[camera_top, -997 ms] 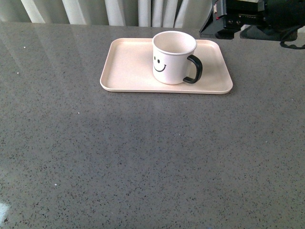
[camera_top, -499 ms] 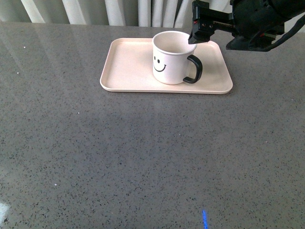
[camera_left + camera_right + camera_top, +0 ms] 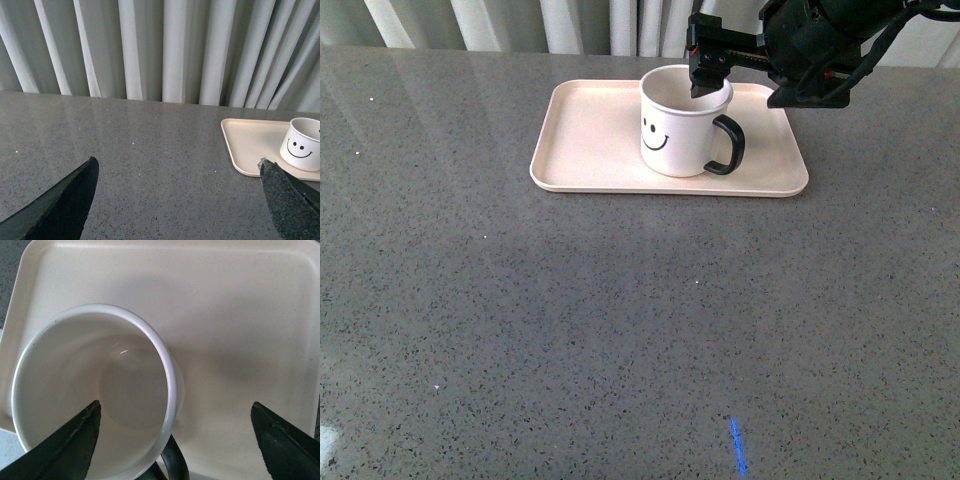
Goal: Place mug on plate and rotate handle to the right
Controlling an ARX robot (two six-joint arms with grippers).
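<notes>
Obs: the white cylindrical mug with the black smiley face (image 3: 682,125) stands upright on the right half of the flat pale pink-cream rectangular plate (image 3: 590,140). The plate lies near the far edge of the grey speckled surface (image 3: 620,330). The glossy black loop handle (image 3: 730,148) points toward the right edge, angled a little toward the near edge.

Right pincer (image 3: 174,410): spread wide, holding nothing, hanging over the mug's mouth. One finger is over the inside and the other is out over the bare plate, so the rim runs between them.

Left pincer (image 3: 177,165): also wide and empty, well apart from the mug.

Judgement: placing looks done, and only a small trim of the handle remains.

Plan:
- Lower straight down astride the wall.
- Stay clear of the handle loop.
- Close softly.
- Twist slowly about the mug's own axis, with the base flat, so that nothing tips or drags the plate.
</notes>
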